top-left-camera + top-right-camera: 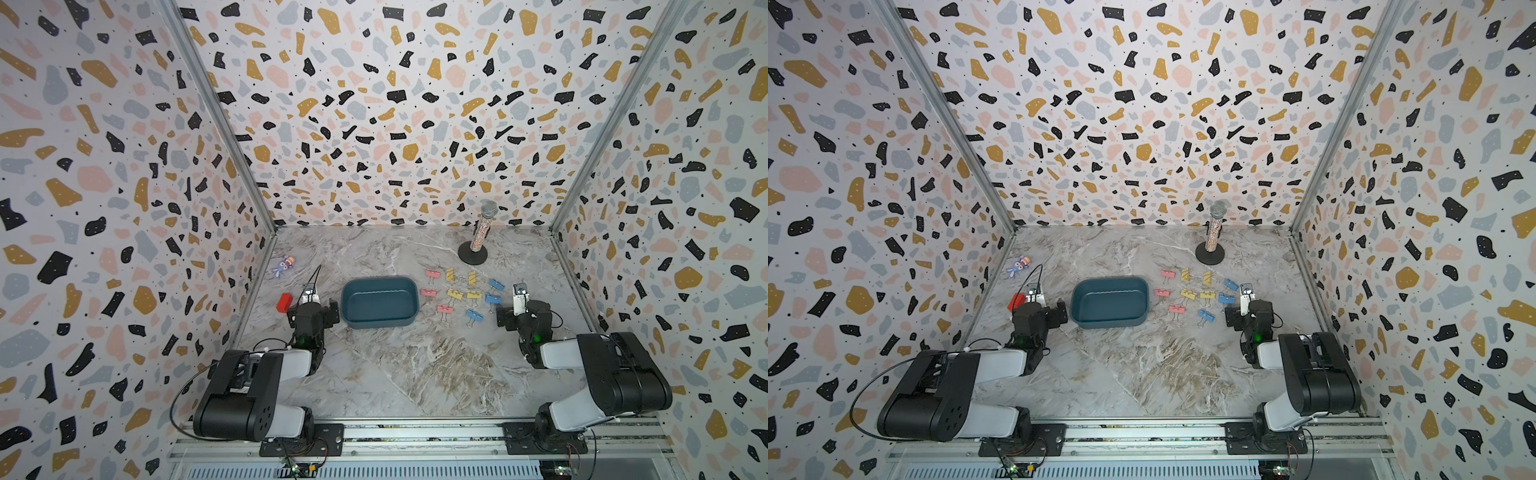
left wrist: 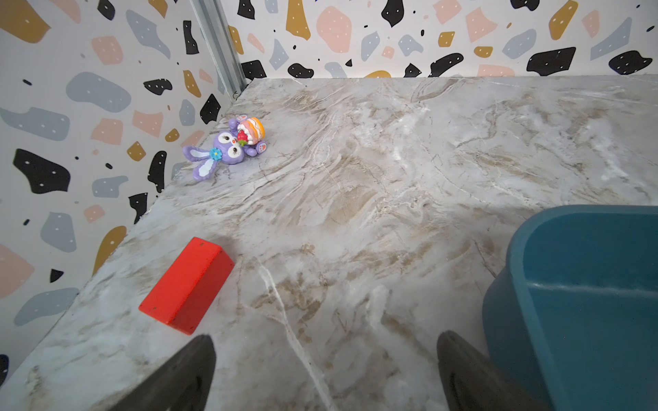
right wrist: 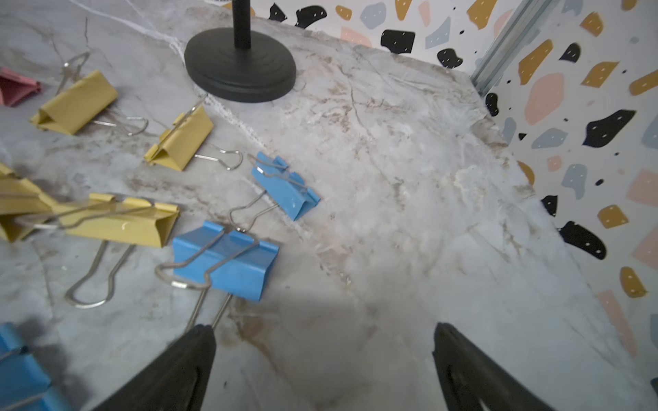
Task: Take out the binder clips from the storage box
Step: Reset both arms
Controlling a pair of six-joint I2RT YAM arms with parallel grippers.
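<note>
In both top views you see the storage box (image 1: 380, 322) on the bench (image 1: 415, 374), with the binder clips (image 1: 455, 294) lying just right of it. In the left wrist view, your left tool (image 2: 324, 341) is spread apart beside the box. In the right wrist view, your right tool (image 3: 324, 331) is spread apart near a blue clip (image 3: 228, 259).

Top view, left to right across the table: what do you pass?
Red block → storage box → binder clips. Skipped: purple bunny toy, straight behind the block, and microphone on its stand, behind the clips.
</note>
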